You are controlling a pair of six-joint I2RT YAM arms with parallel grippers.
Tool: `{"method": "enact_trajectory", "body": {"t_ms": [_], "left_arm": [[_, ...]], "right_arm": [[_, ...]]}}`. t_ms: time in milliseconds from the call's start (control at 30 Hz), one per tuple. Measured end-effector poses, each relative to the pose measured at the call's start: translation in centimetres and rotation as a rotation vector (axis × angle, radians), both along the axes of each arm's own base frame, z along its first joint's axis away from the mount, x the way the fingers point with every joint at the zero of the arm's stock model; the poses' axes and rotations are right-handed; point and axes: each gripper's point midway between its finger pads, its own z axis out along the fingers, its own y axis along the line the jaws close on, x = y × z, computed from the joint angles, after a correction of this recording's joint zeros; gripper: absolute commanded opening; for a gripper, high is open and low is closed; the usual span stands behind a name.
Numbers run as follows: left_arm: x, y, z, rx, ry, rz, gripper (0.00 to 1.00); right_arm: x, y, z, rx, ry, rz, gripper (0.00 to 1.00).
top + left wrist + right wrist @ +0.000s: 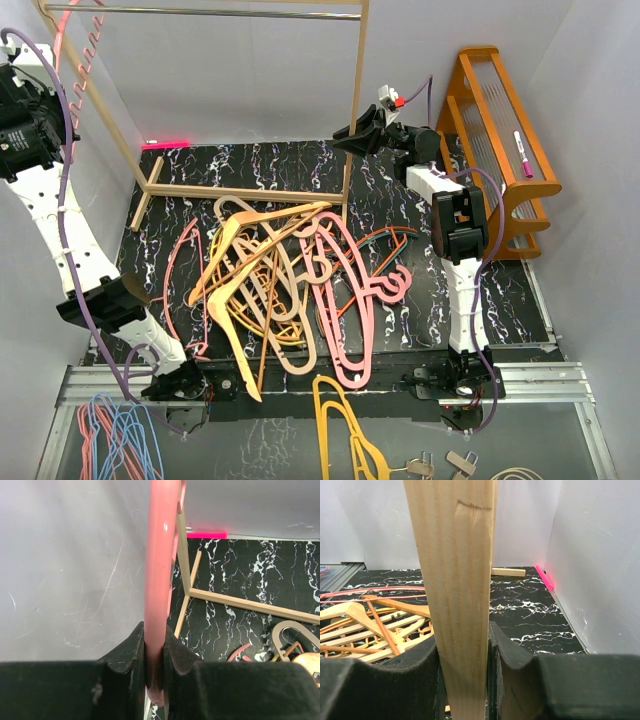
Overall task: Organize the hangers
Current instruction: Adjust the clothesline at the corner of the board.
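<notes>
High overview, close wrist views, common mat (pixel 510 300)

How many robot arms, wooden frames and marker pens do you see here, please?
Robot arms: 2, left arm and right arm
Wooden frames: 2, pale clothes rail and orange-brown rack
Marker pens: 1
Total: 5

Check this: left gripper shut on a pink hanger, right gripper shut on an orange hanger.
Wrong on the right gripper: it is shut on the rack's wooden post, as the right wrist view shows. The left gripper does hold the pink hanger.
</notes>
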Motion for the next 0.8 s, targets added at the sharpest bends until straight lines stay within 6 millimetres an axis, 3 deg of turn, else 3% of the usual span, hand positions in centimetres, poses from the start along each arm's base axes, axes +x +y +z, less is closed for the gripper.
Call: {"method": "enact_trajectory", "body": {"t_ms": [467,600,800], "left_arm": [[0.8,-1.1,1.2,0.004,-0.07,-0.076,0.0],[1.3,-0.8,1.7,0.015,-0.073,-0.079,0.0],[2.6,0.3,0.8,0.023,-0.051,-0.067,0.0]], "right_arm": [[-0.3,0.0,-0.1,-0.016,-0.009,0.013,0.08],[-0.4,0.1,-0.1,-0.016,-0.01,0.015,0.08],[-0.4,0.1,-0.1,-0.016,-0.009,0.015,0.08]]}}
